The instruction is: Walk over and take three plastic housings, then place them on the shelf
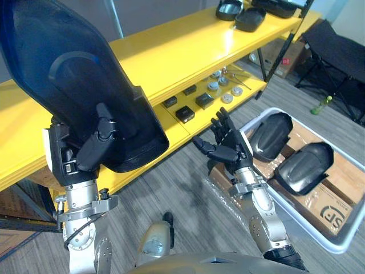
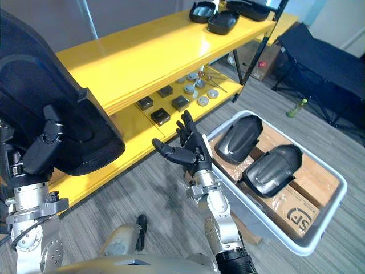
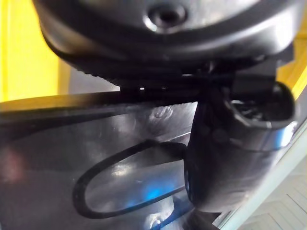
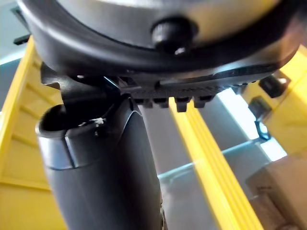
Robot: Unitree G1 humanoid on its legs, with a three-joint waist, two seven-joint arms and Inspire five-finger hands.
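My left hand [image 1: 94, 145] is shut on a large dark plastic housing [image 1: 74, 74], held up in front of the yellow shelf [image 1: 188, 48]; its thumb [image 3: 230, 143] presses the housing's glossy inner face [image 3: 96, 158]. My right hand [image 1: 228, 145] hangs open and holds nothing, between the shelf and a white bin [image 1: 342, 242]. Two more dark housings [image 1: 271, 135] [image 1: 305, 166] lie in that bin on cardboard. Other dark housings [image 1: 242, 14] rest on the far end of the shelf's top board.
The lower yellow board [image 1: 217, 94] carries several small black blocks and round metal parts. A black shelf post [image 1: 285, 48] stands at the far end. A dark folding cot [image 1: 336, 51] and a cardboard box sit beyond on the grey floor.
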